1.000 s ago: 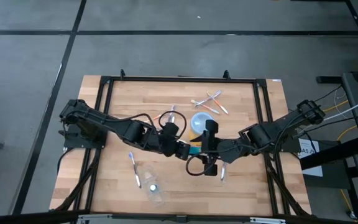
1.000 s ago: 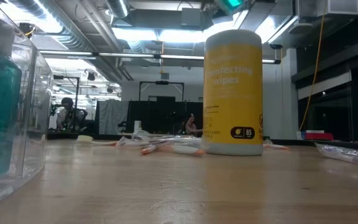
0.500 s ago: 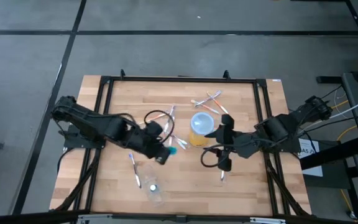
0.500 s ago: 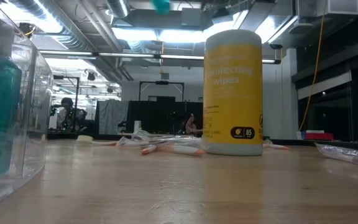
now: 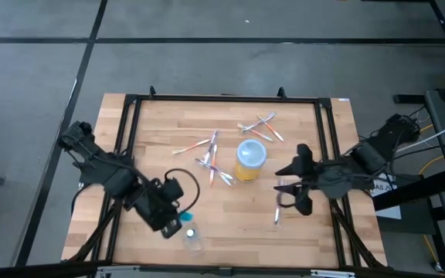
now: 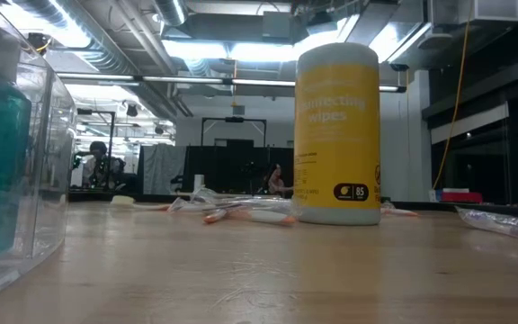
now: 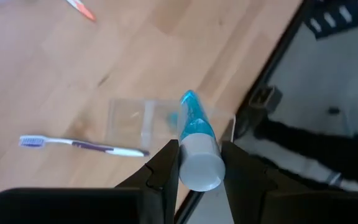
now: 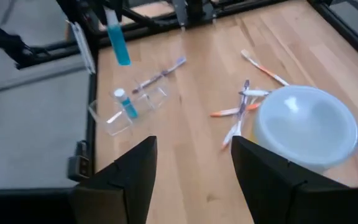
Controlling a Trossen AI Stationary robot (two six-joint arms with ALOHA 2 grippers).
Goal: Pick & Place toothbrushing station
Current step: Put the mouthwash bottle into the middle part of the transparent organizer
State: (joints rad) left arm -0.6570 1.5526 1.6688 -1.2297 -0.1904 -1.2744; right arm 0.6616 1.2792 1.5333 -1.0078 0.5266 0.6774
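The teal tube (image 7: 194, 127) has been carried from bench centre toward seven o'clock, pinched in the left gripper (image 5: 174, 222) fingers above the clear box (image 5: 192, 238), which could be missed on release; the right gripper (image 5: 290, 187) fingers are spread.

**Even overhead light, soft shadows, blur close to the lenses**

From above, the pale wooden slatted tabletop (image 5: 300, 239) is evenly and brightly lit, with only faint, short shadows under the arms. At table height, long ceiling strip lights (image 6: 214, 49) glare white in the room behind, and the tall yellow wipes canister with pale-blue lid (image 6: 337, 135) stands partly backlit. The clear plastic box holding a teal tube (image 6: 12, 162) looms out of focus at the edge. The wrist pictures are bright; the dark fingers nearest the lens are soft.
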